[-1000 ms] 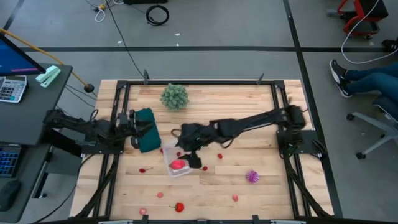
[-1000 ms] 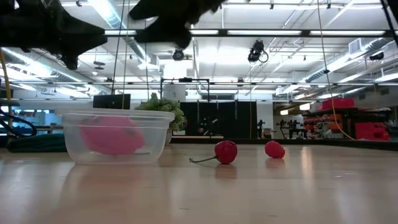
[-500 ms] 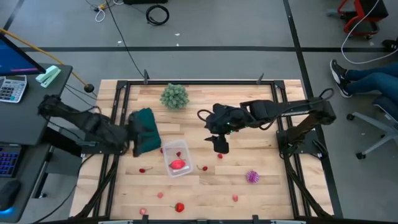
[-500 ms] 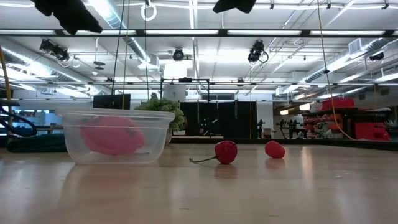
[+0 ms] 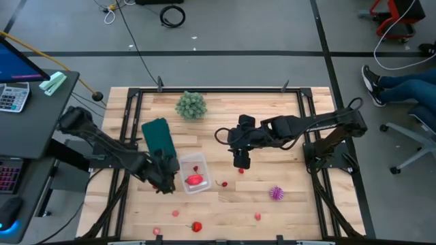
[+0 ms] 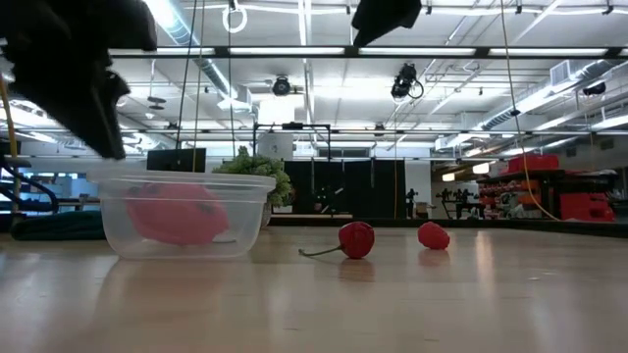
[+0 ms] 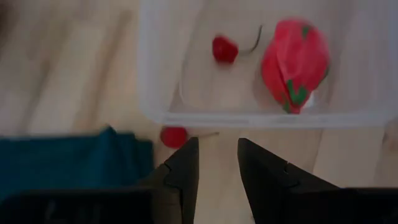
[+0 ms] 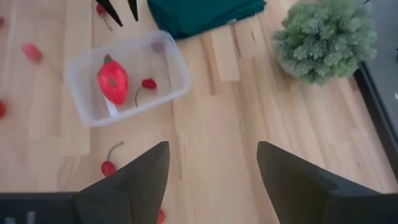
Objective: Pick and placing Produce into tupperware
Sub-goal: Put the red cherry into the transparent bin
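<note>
The clear tupperware (image 5: 193, 173) stands on the table with a red-pink produce piece (image 5: 195, 180) and a small cherry (image 7: 224, 48) inside. My left gripper (image 5: 165, 184) hovers at its left side, slightly open and empty, its tips (image 7: 217, 142) near a loose cherry (image 7: 174, 135). My right gripper (image 5: 242, 160) is partly open and empty, above the table to the right of the tupperware (image 8: 127, 74). Loose produce lies around: a cherry (image 5: 225, 183), a red piece (image 5: 240, 170), the spiky purple piece (image 5: 276, 193).
A dark green flat piece (image 5: 157, 135) lies left of the tupperware, toward the far edge. A bushy pale-green plant (image 5: 191, 105) stands at the far edge. More red pieces (image 5: 196, 226) (image 5: 257, 216) lie near the front edge. A person's legs (image 5: 402, 88) show beyond the right side.
My right gripper has risen from the tupperware and drawn back toward the table's right. My left gripper has gone from beside the dark green piece toward the near edge and the right, and has come down next to the tupperware's left side.
</note>
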`<state>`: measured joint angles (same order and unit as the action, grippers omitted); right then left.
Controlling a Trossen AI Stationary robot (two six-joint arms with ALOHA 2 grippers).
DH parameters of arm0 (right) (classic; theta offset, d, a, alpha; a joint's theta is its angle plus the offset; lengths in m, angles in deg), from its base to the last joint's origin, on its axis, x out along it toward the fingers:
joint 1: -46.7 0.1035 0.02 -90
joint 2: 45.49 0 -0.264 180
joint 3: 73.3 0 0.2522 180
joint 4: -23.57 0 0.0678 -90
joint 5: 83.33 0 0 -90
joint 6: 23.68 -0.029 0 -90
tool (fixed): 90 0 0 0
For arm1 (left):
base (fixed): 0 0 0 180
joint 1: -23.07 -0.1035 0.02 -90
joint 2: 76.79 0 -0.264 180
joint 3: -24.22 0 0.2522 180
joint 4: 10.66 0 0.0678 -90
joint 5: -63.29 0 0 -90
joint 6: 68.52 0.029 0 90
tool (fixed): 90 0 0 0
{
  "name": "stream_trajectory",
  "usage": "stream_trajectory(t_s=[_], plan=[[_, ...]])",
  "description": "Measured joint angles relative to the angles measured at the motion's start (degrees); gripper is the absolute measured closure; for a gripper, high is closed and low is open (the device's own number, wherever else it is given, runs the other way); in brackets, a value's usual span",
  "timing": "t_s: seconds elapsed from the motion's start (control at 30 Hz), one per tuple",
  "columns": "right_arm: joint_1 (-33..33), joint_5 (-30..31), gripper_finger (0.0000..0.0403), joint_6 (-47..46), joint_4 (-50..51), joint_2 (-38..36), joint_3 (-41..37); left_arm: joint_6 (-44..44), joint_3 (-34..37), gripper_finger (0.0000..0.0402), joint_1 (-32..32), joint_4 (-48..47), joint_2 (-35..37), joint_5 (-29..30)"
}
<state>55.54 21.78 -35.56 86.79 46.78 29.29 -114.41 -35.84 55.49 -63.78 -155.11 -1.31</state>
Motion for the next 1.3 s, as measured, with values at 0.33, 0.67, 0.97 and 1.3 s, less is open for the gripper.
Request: stream_trajectory(t_s=[0.33, 0.67, 0.97, 1.3], plan=[[-0.04, -0.03, 0.0151, -0.07, 0.29, 0.07, -4.40, -2.54, -0.02, 0.0280, 0.02, 5.89, -11.04, -5.38], [-0.07, -0.12, 0.0152, -1.18, 0.21, 0.09, -5.67, -2.34, 0.00, 0.0284, -0.41, 4.96, -13.92, -3.34], [-0.07, -0.12, 0.0152, -1.42, 0.08, 0.09, -5.67, -2.34, 0.00, 0.0284, -0.48, 4.71, -13.92, -1.11], [-0.07, -0.11, 0.0152, -1.46, -0.12, 0.09, -5.67, -2.35, 0.00, 0.0288, -0.48, 4.68, -13.92, 2.84]])
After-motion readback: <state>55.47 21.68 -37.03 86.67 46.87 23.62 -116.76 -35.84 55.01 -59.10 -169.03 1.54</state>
